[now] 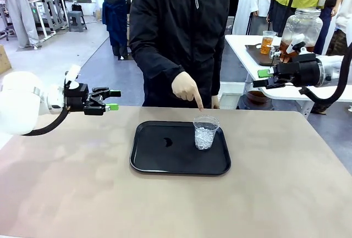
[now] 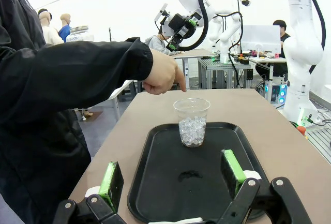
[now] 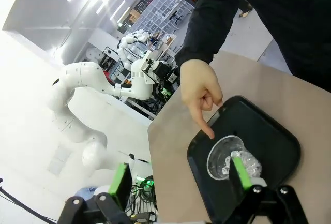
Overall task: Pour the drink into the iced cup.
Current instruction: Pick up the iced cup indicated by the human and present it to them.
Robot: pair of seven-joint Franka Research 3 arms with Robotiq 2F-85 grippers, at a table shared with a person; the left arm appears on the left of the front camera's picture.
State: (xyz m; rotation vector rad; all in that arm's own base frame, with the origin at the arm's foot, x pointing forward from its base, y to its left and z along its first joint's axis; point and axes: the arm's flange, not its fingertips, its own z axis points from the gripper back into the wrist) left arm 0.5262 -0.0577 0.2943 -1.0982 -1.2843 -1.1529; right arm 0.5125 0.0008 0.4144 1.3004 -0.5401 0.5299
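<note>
The iced cup [image 1: 205, 133], clear plastic with ice in its bottom, stands upright at the right end of a black tray [image 1: 165, 161]. A person's hand [image 1: 187, 89] points a finger down at it from the far side. The drink, amber liquid low in a large glass dispenser jar [image 1: 301, 26], stands on a white table behind my right arm. My left gripper [image 1: 114, 100] hovers open above the table's left side, aimed at the cup [image 2: 192, 122]. My right gripper [image 1: 260, 78] hangs open high at the right, looking down on the cup [image 3: 227, 157].
A small cup of amber liquid [image 1: 268, 42] sits on a dark tray beside the jar. The person in a black jacket [image 1: 179, 29] stands at the table's far edge. The tray's left half [image 2: 170, 182] carries just a small dark mark.
</note>
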